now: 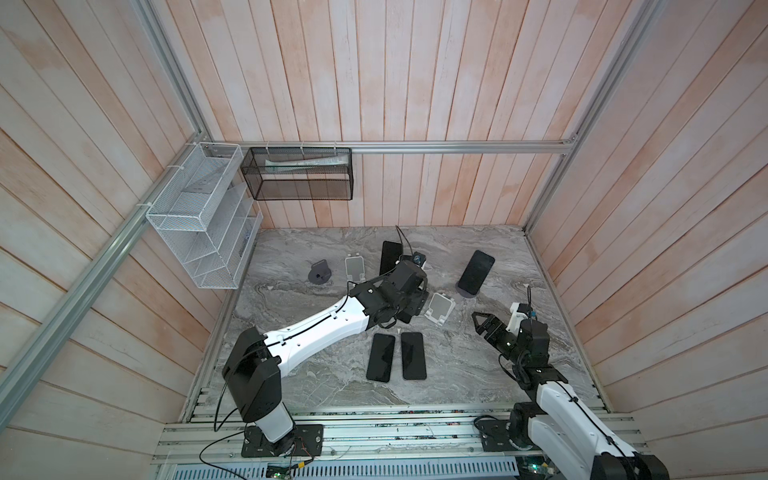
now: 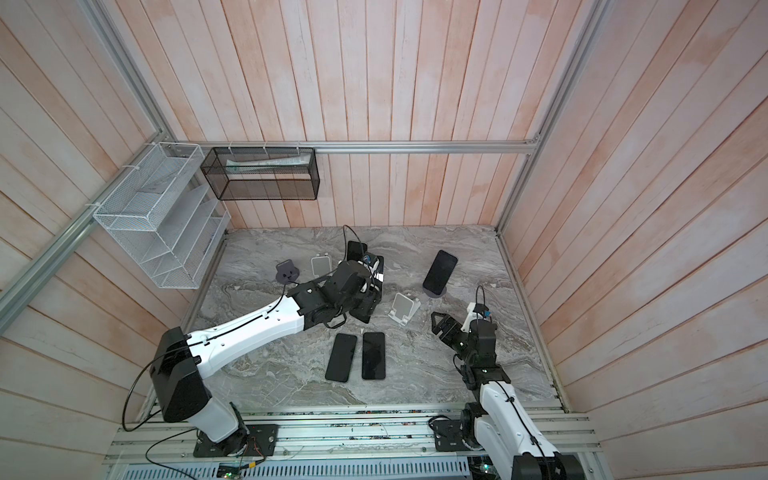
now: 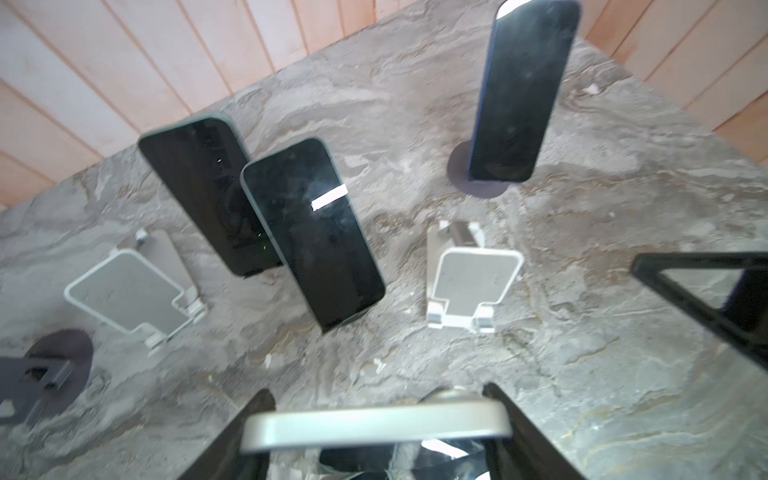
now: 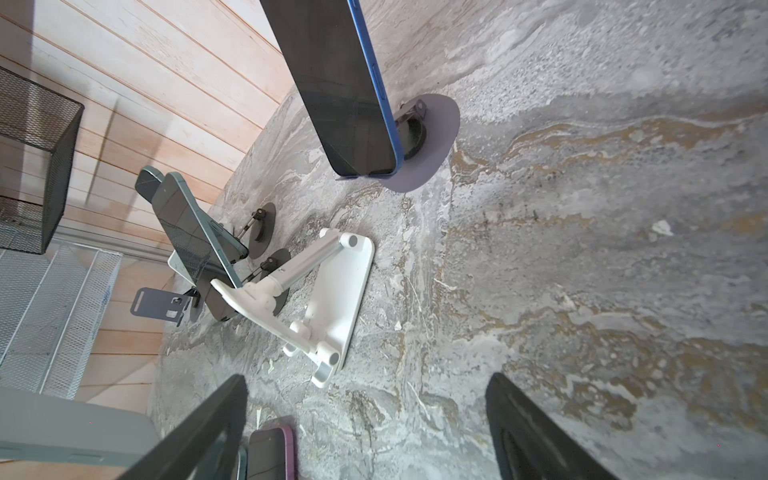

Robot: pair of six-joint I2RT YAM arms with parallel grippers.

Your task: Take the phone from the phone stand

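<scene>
My left gripper [image 3: 378, 390] is shut on a phone with a silvery edge [image 3: 374, 424], held off the table. In both top views that gripper [image 1: 409, 311] [image 2: 365, 311] hangs beside an empty white phone stand [image 1: 440, 307] [image 3: 469, 282]. Two dark phones [image 3: 199, 195] [image 3: 311, 232] lean on round-based stands behind it. A blue-edged phone [image 1: 476, 270] [image 4: 345, 91] rests on a dark round stand [image 4: 432, 145] at the back right. My right gripper [image 1: 480, 322] [image 4: 368, 378] is open over bare table, with nothing between its fingers.
Two phones [image 1: 380, 357] [image 1: 413, 355] lie flat near the table's front. Another empty white stand [image 1: 354, 266] and an empty dark stand [image 1: 320, 272] sit at the back left. A white wire rack [image 1: 199, 216] and a black mesh basket [image 1: 299, 174] hang on the walls.
</scene>
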